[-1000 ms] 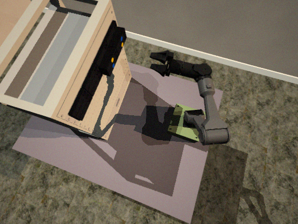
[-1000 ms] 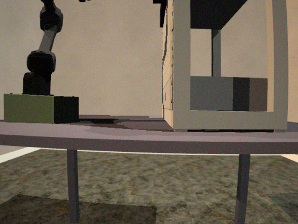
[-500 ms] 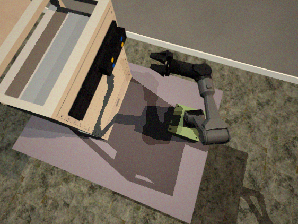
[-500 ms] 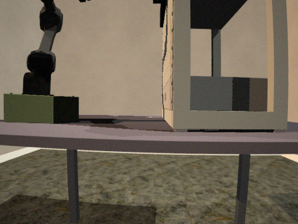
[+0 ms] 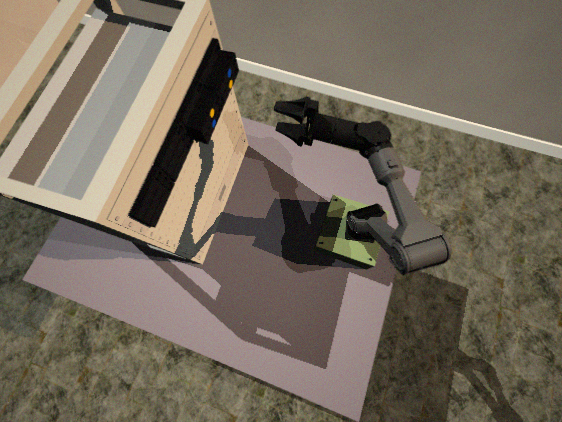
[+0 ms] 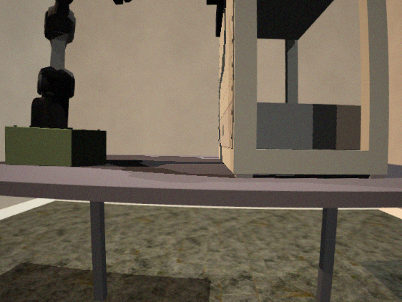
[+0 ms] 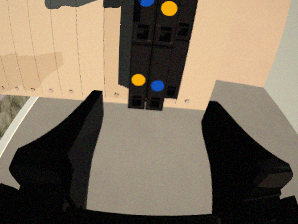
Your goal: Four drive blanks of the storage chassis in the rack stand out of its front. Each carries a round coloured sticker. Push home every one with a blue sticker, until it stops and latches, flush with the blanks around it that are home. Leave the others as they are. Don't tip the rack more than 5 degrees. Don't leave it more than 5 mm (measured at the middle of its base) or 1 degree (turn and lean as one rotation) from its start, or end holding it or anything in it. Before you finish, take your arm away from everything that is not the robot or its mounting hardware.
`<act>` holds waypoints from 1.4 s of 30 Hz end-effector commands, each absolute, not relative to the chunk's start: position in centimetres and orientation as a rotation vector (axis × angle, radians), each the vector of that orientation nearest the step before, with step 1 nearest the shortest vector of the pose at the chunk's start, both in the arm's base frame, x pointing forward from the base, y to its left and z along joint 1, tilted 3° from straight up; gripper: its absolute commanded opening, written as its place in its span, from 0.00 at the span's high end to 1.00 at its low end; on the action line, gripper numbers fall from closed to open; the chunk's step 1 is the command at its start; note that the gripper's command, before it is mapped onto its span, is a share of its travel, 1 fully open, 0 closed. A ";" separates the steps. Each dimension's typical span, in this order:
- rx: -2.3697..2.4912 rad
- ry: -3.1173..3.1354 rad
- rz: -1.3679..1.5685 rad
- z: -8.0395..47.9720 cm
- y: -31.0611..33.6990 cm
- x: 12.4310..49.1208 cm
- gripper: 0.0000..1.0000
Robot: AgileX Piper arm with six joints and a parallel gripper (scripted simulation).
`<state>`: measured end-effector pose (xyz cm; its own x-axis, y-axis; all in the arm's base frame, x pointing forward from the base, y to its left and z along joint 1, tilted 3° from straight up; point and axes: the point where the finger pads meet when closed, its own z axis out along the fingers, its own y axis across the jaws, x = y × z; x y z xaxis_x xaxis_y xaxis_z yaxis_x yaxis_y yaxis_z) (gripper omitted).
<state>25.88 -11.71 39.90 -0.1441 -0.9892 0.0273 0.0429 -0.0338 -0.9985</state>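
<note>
The tan rack (image 5: 165,150) stands on the mauve table, its front facing my arm. High on that front the black storage chassis (image 5: 200,107) has four blanks standing out. The stickers also show in the top view: blue (image 5: 229,72), orange (image 5: 231,84), orange (image 5: 212,112), blue (image 5: 214,122). My gripper (image 5: 289,119) is open and empty, level with the chassis and a short way in front of it, touching nothing.
My arm stands on a green base block (image 5: 350,231) on the table (image 5: 240,280). Plain tan panels sit lower on the rack front. The exterior view shows the rack from the side (image 6: 300,89); the gripper is cut off at its top edge.
</note>
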 end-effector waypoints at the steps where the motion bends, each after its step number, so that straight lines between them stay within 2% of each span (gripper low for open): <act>1: -1.128 1.263 -1.368 40.1 -11.4 26.4 0.00; 9: -1.128 1.263 -1.368 40.3 -10.6 28.3 0.00; 20: -1.128 1.263 -1.368 40.6 -8.4 33.2 0.00; 42: -1.128 1.263 -1.368 40.8 -7.2 35.9 0.00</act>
<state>35.77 -7.17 40.77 -0.1441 -0.9890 0.0347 0.0410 -0.0410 -0.9983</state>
